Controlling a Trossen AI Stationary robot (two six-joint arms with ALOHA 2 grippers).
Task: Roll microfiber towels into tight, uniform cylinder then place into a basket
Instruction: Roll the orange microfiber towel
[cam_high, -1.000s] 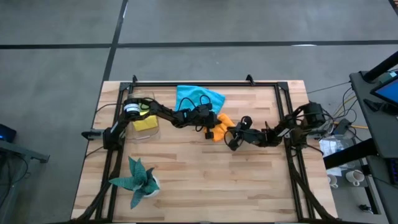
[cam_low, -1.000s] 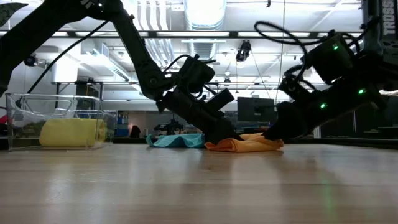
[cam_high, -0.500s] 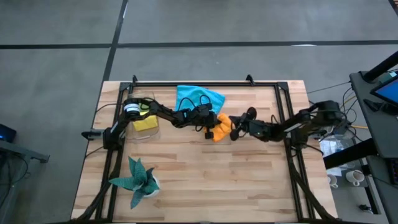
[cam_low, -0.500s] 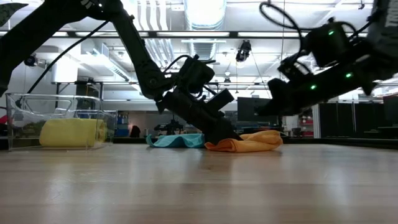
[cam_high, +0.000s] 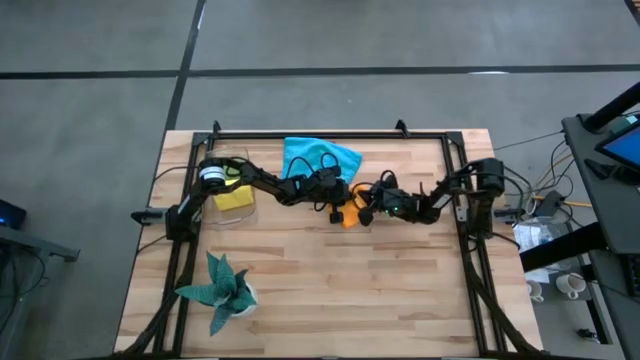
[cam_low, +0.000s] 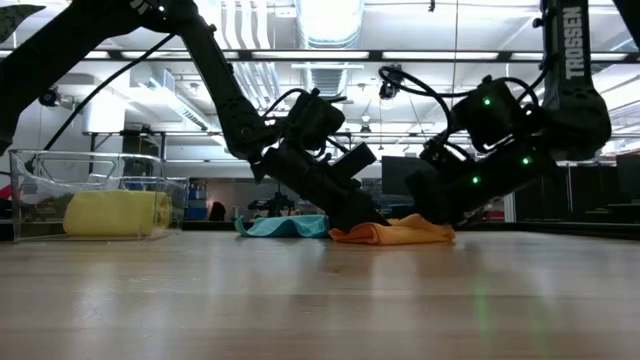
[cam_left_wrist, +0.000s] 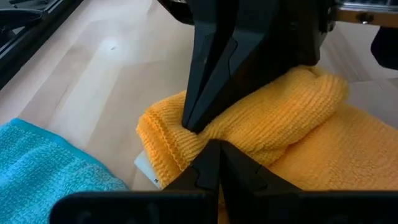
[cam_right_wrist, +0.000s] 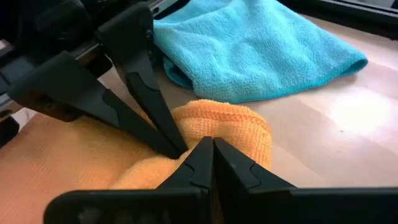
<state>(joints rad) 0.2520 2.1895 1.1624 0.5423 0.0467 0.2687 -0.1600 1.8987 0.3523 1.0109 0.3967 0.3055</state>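
Rolling of the orange towel (cam_left_wrist: 280, 118) is being carried out: left gripper (cam_left_wrist: 198, 132) and right gripper (cam_right_wrist: 198, 151), jaws pressed together, apparently pinning its fold; tightening is needed next.

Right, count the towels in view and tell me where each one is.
3. A yellow towel lies rolled in the clear basket at the table's left. A blue towel lies loose near the far edge. An orange towel is mid-table under both grippers. Others may be hidden.

Left gripper (cam_high: 343, 214) and right gripper (cam_high: 362, 212), both closed, meet tip-to-tip.
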